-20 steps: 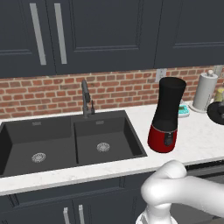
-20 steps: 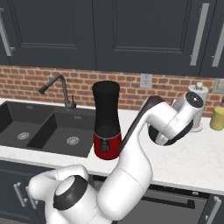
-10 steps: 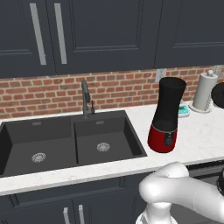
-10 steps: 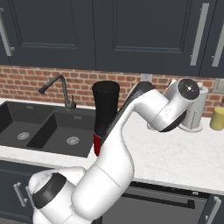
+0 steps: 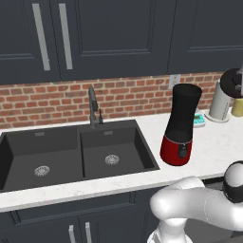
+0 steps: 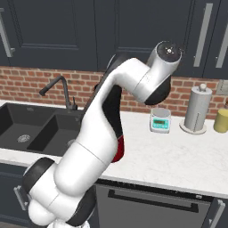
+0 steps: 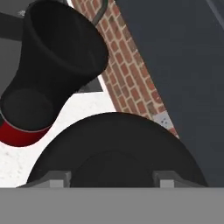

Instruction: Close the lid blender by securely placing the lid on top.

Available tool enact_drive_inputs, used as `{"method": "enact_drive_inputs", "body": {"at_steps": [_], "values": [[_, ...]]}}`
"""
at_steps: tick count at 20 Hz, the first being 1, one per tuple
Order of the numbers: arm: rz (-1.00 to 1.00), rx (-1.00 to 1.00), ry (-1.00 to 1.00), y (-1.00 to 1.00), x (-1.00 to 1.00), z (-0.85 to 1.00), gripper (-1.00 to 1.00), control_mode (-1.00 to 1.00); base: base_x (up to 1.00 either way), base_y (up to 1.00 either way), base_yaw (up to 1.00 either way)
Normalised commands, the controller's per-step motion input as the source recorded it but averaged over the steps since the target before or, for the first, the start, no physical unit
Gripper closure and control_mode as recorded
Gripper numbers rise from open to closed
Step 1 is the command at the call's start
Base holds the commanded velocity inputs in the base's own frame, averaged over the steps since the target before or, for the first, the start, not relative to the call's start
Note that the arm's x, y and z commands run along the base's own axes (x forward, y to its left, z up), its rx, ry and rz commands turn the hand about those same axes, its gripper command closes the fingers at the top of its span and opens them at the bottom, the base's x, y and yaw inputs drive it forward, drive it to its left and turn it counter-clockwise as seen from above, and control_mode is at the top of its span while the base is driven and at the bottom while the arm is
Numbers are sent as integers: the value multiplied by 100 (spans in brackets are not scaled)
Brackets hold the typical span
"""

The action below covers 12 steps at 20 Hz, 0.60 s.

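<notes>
Carrying step: pincer (image 7: 112, 183) pinched on the lid (image 7: 118, 151), held aloft right of the blender (image 5: 182, 124), which stands open-topped on the desk (image 5: 213, 142) beside the sink (image 5: 71, 152). Next: shift over the jar mouth, level, lower squarely.

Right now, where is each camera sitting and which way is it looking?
Left base view: behind the arm on its left, looking forward and down at the sink, blender and paper towel roll; a white arm link fills the lower right.
Right base view: behind on the right, facing the same counter; the arm rises from the lower left, covering most of the blender.
Hand view: on the hand, looking past the jaws shut on the lid into the open jar.
All three share the blender.
</notes>
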Motion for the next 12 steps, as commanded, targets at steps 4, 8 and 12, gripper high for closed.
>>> {"method": "enact_drive_inputs", "body": {"at_steps": [4,8,12], "values": [[0,2,8,54,26,34,100,-100,0,0,0],[0,3,1,43,12,1,100,-100,0,0,0],[0,7,0,33,13,0,100,-100,0,0,0]]}}
